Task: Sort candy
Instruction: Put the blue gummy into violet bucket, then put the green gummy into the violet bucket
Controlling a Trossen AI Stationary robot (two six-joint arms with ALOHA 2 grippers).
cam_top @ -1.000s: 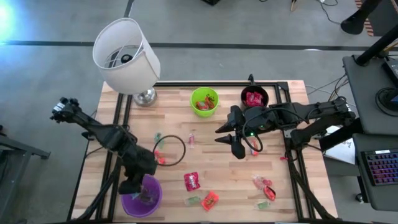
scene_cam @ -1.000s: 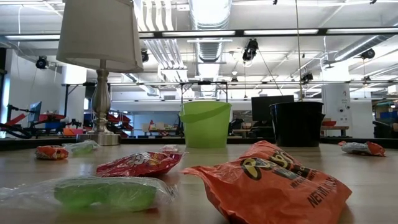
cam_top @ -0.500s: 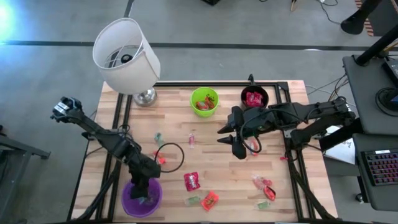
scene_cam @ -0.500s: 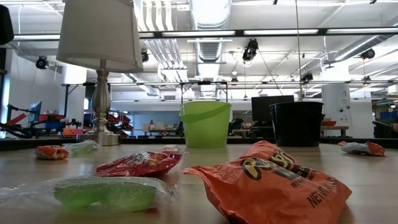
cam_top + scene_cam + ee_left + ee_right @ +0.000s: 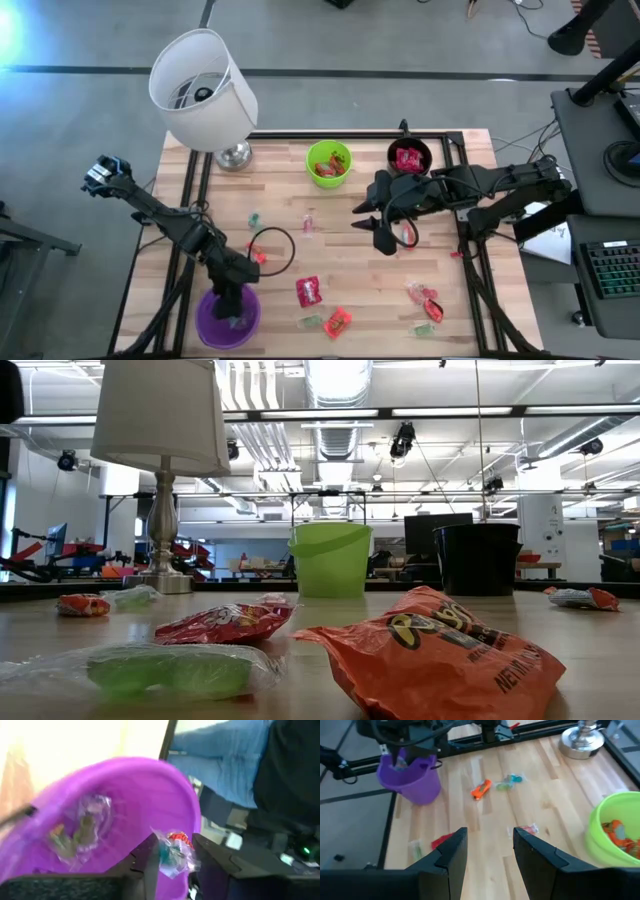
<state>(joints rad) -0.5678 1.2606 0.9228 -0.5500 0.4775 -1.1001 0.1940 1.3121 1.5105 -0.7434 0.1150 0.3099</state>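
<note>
Over the purple plastic cup (image 5: 227, 318) the left claw (image 5: 172, 865) stands apart around a clear-wrapped candy (image 5: 172, 851), while the right claw (image 5: 487, 845) hangs apart above the wooden table (image 5: 350, 210).

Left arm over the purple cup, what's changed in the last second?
The left gripper moved lower over the purple cup, and its fingers have begun parting around a small clear-wrapped candy at the rim. The right gripper crept slightly toward the table's right side, staying open and empty. Loose candy, green cup and black cup stayed put.
</note>
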